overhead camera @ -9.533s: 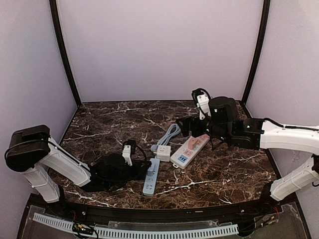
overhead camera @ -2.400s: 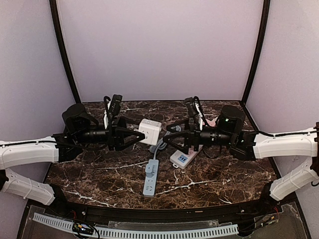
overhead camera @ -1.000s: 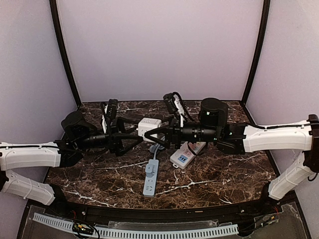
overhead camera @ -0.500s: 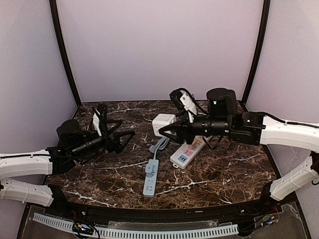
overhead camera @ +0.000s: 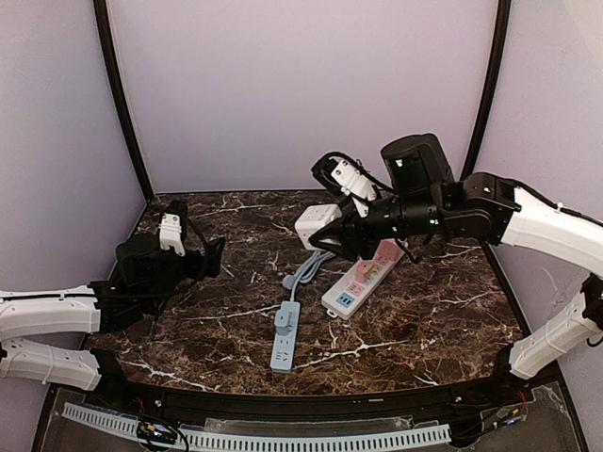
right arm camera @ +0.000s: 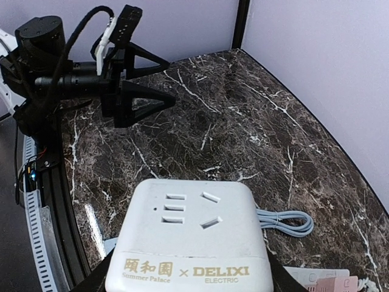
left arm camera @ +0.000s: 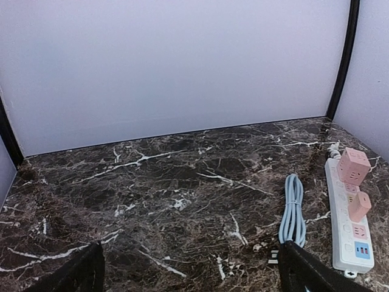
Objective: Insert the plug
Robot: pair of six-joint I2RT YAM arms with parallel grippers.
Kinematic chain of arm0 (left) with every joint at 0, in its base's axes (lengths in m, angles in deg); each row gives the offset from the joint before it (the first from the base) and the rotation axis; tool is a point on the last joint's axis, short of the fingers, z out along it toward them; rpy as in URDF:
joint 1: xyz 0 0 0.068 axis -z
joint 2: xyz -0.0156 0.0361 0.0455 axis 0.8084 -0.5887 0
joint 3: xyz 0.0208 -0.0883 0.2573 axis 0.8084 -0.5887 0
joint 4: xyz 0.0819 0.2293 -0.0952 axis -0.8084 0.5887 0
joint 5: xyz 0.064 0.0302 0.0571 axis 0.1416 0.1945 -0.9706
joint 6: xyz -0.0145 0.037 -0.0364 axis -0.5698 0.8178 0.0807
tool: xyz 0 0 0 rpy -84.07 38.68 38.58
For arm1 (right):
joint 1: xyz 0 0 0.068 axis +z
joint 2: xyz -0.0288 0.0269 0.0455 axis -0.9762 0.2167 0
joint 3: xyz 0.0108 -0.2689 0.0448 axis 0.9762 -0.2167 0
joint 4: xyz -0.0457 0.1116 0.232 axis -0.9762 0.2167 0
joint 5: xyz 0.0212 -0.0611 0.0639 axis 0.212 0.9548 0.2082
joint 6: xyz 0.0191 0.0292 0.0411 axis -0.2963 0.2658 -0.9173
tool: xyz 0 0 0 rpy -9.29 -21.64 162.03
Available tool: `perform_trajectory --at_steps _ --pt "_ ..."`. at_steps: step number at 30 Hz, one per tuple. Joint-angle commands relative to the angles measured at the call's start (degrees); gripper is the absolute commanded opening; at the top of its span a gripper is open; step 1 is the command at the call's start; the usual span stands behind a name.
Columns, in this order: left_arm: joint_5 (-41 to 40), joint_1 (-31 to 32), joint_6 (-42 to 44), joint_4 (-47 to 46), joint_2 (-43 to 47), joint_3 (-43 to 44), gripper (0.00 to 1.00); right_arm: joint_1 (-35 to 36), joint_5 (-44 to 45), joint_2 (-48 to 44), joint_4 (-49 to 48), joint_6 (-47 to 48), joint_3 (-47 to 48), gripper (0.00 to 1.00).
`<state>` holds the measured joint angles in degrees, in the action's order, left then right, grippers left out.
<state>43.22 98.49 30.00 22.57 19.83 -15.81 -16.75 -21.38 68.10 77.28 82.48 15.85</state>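
- right gripper (overhead camera: 330, 237): jaws clamped on the white cube adapter (right arm camera: 188, 243), with a dark finger at either side of it in the right wrist view.
- adapter held up off the marble table (overhead camera: 424, 330), over its far middle, socket face with slots and "delixi" print turned toward the wrist camera.
- below it, pale blue cable (left arm camera: 293, 210), bundled and flat on the table; joined to the adapter or not, cannot tell.
- just right of the cable, white power strip (left arm camera: 347, 243), lying flat, two pink adapters (left arm camera: 353, 165) plugged in toward its far end.
- nearer the bases, blue power strip (overhead camera: 285, 334), flat, at the cable's near end.
- left gripper (right arm camera: 172, 79): fingers spread apart, nothing between them, over the left side of the table, well apart from the adapter, pointing toward the right.
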Motion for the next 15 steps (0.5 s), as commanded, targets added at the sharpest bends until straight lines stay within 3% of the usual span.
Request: perform_trajectory --at_steps 1,8,15 --pt "-5.2 -0.78 1.86 1.92 -0.47 -1.23 0.99 4.01 3.13 5.37 8.48 4.21 4.23 0.0" --pt "-5.18 -5.83 -1.59 6.12 -0.69 -0.63 0.99 5.78 2.04 12.25 15.0 6.74 8.52 0.0" --pt "1.22 -11.87 -6.23 8.14 -1.56 -0.54 0.99 7.04 2.28 18.19 20.04 6.38 13.6 0.0"
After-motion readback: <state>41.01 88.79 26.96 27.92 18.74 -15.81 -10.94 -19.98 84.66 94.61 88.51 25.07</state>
